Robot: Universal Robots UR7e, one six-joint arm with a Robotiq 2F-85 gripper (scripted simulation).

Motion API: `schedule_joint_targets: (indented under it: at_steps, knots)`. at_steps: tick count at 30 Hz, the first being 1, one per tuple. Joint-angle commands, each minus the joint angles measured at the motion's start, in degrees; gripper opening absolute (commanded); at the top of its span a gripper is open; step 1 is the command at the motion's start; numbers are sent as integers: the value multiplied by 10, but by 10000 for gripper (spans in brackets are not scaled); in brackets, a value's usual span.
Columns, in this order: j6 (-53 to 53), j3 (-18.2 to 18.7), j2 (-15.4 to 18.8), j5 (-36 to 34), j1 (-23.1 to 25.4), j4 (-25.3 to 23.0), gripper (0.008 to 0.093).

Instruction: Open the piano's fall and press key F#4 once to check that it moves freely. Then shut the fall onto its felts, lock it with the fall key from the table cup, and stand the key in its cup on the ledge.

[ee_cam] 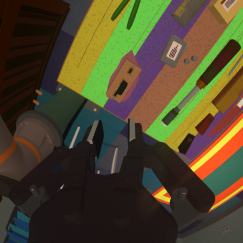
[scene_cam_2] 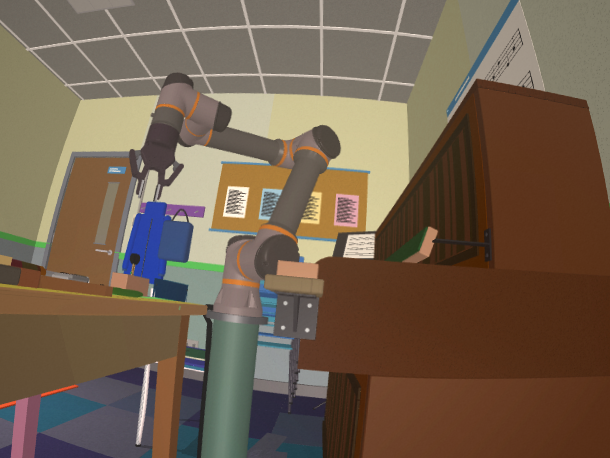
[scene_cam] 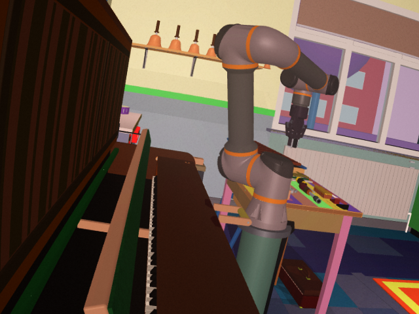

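The piano's fall [scene_cam: 115, 216] is shut, a wide dark brown board lying over the keyboard. The black and white keys [scene_cam: 151, 236] show in a narrow strip beside the dark key slip. The fall key stands in the wooden table cup [ee_cam: 123, 80], its black head [scene_cam_2: 134, 258] poking up, near the table's corner. My gripper [scene_cam: 293, 143] [scene_cam_2: 151, 191] [ee_cam: 114, 134] hangs high above the table, well away from the piano. It is partly open and holds nothing.
A tan cup block [scene_cam_2: 295, 277] sits on the piano's ledge end above a metal bracket. The striped table carries a long tuning lever [ee_cam: 201, 81], small boxes and blocks. A case [scene_cam: 301, 282] lies on the floor under the table. A radiator lines the window wall.
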Motion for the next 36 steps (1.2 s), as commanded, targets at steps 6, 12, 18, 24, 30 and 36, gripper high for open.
schedule_joint_targets:
  at_steps: [6, 12, 18, 24, 30, 36]
  knots:
    - [83, 0, 0, 0, 0, 0, 380]
    - [158, 0, 0, 0, 0, 0, 380]
    - [222, 0, 0, 0, 0, 0, 380]
    - [273, 0, 0, 0, 0, 0, 380]
    - [313, 0, 0, 0, 0, 0, 380]
    - [341, 0, 0, 0, 0, 0, 380]
